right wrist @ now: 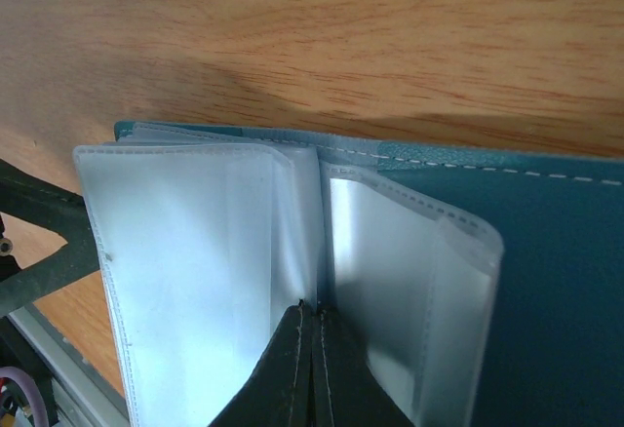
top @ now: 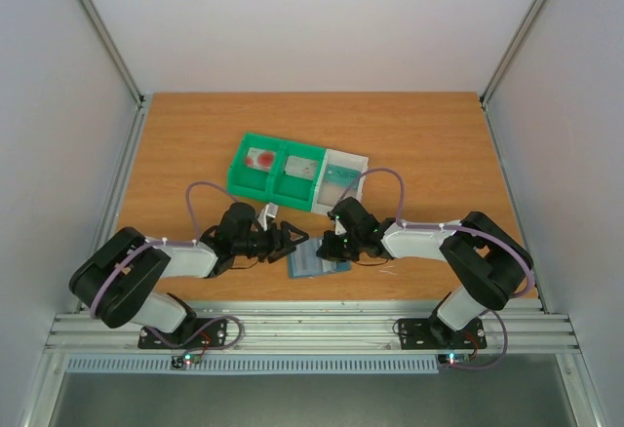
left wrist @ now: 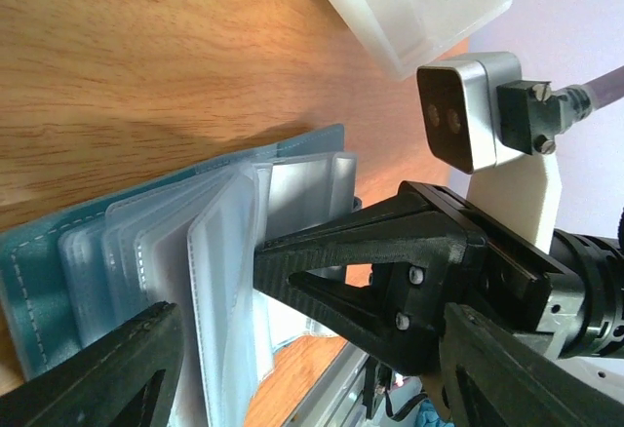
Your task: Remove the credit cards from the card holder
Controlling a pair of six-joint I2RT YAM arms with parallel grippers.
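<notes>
Card holder (top: 317, 258) lies open on the wooden table (top: 195, 135), near the front edge, between the two grippers. Teal cover faces down; clear plastic sleeves (right wrist: 185, 281) fan upward from the spine.

Right gripper (top: 327, 248): fingers pressed together, tips at the root of the sleeves. In the right wrist view a thin sleeve leaf appears nipped edge-on between them, with one sleeve falling to each side. The left wrist view shows the same tips meeting a sleeve's edge.

Left gripper (top: 295, 242): spread wide, holding nothing. In its own view one finger (left wrist: 107, 373) sits low beside the fanned sleeves and the other (left wrist: 517, 368) is far across the frame, with the right gripper reaching into the gap between them.

Credit cards: pink-and-red card (top: 261, 160) lies in the left compartment of the green bin tray (top: 239, 178), grey card (top: 302, 167) in the compartment next to it. White bin (top: 343, 169) adjoins the tray on its right; a teal card shows in its back part. Tray stands behind the card holder, apart from it. Cannot tell whether any sleeve holds a card.
</notes>
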